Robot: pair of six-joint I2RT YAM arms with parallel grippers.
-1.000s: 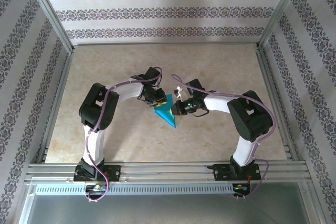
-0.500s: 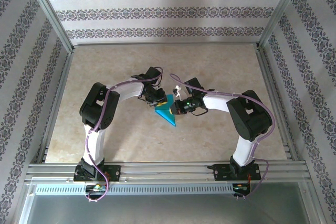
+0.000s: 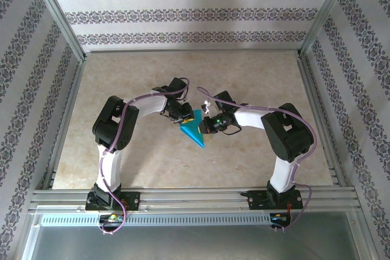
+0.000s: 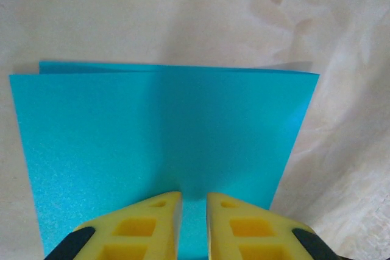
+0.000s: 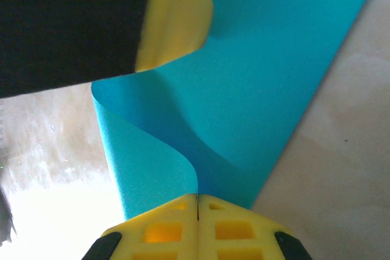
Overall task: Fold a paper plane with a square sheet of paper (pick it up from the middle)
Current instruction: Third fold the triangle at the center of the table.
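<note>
Barely any change from a moment ago, just a tiny shift of the right tool (image 5: 198,202). Still pinched tight on a curled-up flap of the blue paper (image 5: 262,77). Left tool (image 4: 194,208) a little apart, pressing the paper down in the middle of the tabletop (image 3: 256,77). Fold likely just starting.

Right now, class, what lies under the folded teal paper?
Under the top layer of the folded teal paper, a second layer peeks out along the far edge; beige marbled tabletop surrounds it. What lies beneath the middle is covered.
</note>
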